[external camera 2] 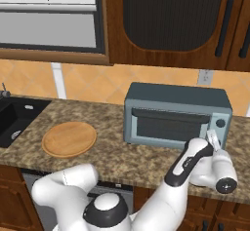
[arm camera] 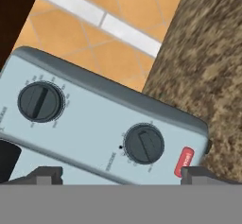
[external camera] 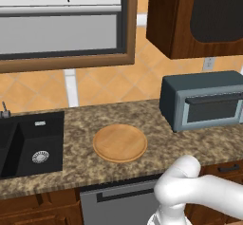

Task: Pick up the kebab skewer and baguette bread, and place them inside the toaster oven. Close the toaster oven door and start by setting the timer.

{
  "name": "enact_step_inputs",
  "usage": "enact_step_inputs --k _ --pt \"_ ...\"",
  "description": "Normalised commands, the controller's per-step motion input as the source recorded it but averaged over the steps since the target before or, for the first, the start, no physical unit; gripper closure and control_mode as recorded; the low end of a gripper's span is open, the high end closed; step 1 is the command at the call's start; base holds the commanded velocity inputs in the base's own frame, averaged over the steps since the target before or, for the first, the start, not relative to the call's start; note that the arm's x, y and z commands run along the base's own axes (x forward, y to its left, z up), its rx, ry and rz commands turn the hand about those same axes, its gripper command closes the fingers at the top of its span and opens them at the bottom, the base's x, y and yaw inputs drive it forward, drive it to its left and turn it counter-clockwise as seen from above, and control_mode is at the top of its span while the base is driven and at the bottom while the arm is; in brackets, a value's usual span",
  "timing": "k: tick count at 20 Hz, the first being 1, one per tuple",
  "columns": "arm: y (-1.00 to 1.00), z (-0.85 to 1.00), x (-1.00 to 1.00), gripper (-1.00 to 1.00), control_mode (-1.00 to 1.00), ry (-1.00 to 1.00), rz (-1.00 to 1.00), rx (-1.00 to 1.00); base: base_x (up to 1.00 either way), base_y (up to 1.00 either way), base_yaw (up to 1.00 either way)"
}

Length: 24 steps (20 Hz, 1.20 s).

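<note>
The toaster oven (external camera: 204,100) (external camera 2: 176,115) stands on the counter at the right, a dark blue-grey box. The toaster oven door (external camera: 212,110) (external camera 2: 168,126) is shut, its bar handle along the top edge. My gripper (external camera 2: 215,142) (arm camera: 122,175) hovers open right in front of the oven's control panel at its right end. Close up in the hand view are two dark knobs, one (arm camera: 40,101) at the left and one (arm camera: 144,143) between my fingertips (arm camera: 47,173), with a red label (arm camera: 185,161) beside it. The kebab skewer and baguette bread are out of view.
A round wooden plate (external camera: 119,142) (external camera 2: 69,138) lies bare on the speckled counter (external camera: 80,124) left of the oven. A black sink (external camera: 28,145) (external camera 2: 14,120) is set in at the far left. Dark wood cabinets (external camera 2: 171,20) hang above the oven.
</note>
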Motion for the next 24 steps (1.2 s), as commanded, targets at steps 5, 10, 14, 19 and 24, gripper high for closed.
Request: enact_step_inputs --k 5,10,14,19,24 --pt "0.00 -0.02 0.18 -1.00 -1.00 -0.05 0.00 0.00 0.00 0.00 0.00" --pt "0.00 -0.04 0.24 -1.00 -1.00 -0.04 0.00 0.00 0.00 0.00 0.00" --pt "-0.12 -0.04 0.11 -1.00 -1.00 -0.04 0.00 0.00 0.00 0.00 0.00" --pt "-0.20 -0.07 0.04 -1.00 -1.00 -0.02 0.00 0.00 0.00 0.00 0.00" --pt "-0.14 -0.13 0.05 -1.00 -1.00 0.00 0.00 0.00 0.00 0.00 0.00"
